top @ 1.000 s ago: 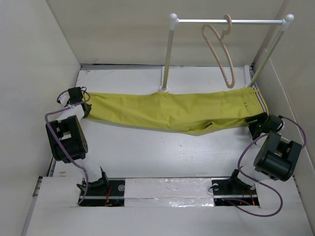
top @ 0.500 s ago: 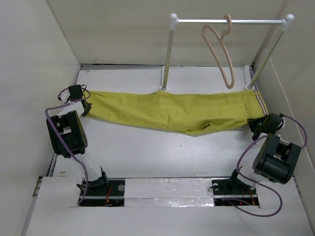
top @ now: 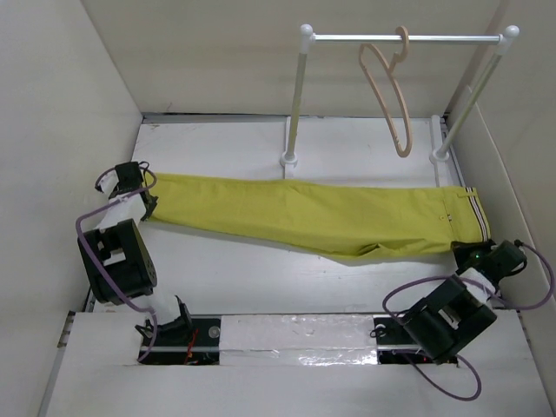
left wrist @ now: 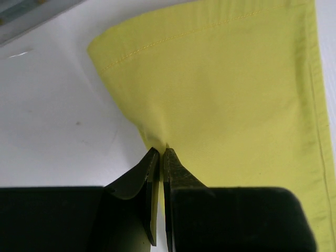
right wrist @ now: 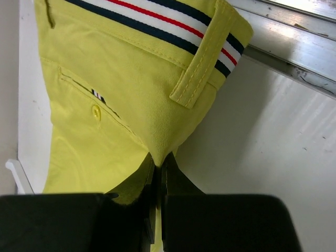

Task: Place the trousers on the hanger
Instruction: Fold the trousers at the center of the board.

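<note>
**Trousers drawn out flat between two pinching grippers; hanger up on the rail**

The yellow-green trousers (top: 304, 213) lie lengthwise across the white table (top: 261, 278). They form a long, narrow band of cloth running from the left side to the right, with a slight pucker along the near edge towards the right.

The left gripper (left wrist: 160, 152) has its black, wedge-shaped fingers (left wrist: 136, 178) pressed together on a small fold of the leg end. The cloth rises to a peak where they nip it. The hem (left wrist: 178, 29) there is a smooth curved edge with one line of matching stitching running just inside it. The weave looks fine and matte.

The right gripper (right wrist: 157, 160) is likewise closed tight, pinching the trousers just below the waistband (right wrist: 157, 21). That waistband is a flat ribbon of white with dark navy and red stripes. A stitched belt loop (right wrist: 202, 63) of the same yellow-green twill crosses it. Below sits a slit pocket with a round yellow button (right wrist: 96, 111) and a tiny striped tab at its edge. A brushed metal strip (right wrist: 294, 42) runs along the table beside the waist end.

The hanger (top: 387, 87) is thin pale wood with a rounded triangular outline. It hangs by its curved hook from the bar of the white tubular rail stand (top: 347, 37), at the far side of the table. It is well apart from the cloth.
</note>
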Action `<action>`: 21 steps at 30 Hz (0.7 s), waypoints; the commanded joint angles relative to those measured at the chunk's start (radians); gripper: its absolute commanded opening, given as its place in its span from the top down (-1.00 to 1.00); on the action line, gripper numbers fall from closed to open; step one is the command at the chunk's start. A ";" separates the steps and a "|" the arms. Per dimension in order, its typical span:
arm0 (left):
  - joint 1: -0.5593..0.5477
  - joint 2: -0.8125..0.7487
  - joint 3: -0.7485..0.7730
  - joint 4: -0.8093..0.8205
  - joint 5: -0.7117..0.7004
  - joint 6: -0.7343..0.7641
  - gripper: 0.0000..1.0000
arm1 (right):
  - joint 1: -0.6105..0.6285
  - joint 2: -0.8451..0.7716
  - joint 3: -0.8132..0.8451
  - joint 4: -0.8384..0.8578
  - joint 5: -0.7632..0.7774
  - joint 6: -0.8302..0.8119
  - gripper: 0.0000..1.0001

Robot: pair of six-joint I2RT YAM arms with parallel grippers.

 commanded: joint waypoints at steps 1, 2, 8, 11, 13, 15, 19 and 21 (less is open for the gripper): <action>0.031 -0.111 -0.037 0.003 -0.103 0.018 1.00 | -0.034 -0.134 0.008 -0.052 -0.015 -0.107 0.94; 0.031 -0.116 -0.042 -0.005 -0.103 0.015 1.00 | -0.034 -0.168 0.001 -0.076 -0.008 -0.107 0.94; 0.031 -0.104 -0.028 -0.061 -0.101 0.027 0.98 | -0.046 -0.264 0.059 -0.104 -0.081 -0.150 -0.61; 0.013 -0.136 -0.011 -0.055 -0.084 0.030 0.62 | -0.025 -0.236 0.132 -0.211 -0.125 -0.220 -0.69; -0.021 -0.191 -0.004 -0.029 -0.067 0.033 0.29 | -0.008 -0.259 0.152 -0.231 -0.179 -0.259 -0.69; -0.030 -0.219 0.001 -0.019 -0.025 0.026 0.20 | 0.076 -0.317 0.141 -0.225 -0.204 -0.265 -0.63; -0.129 -0.323 -0.010 0.035 0.081 0.020 0.31 | 0.268 -0.395 0.123 -0.266 -0.259 -0.340 0.03; -0.244 -0.369 -0.019 0.069 0.101 0.021 0.44 | 0.378 -0.430 0.106 -0.348 -0.273 -0.389 0.81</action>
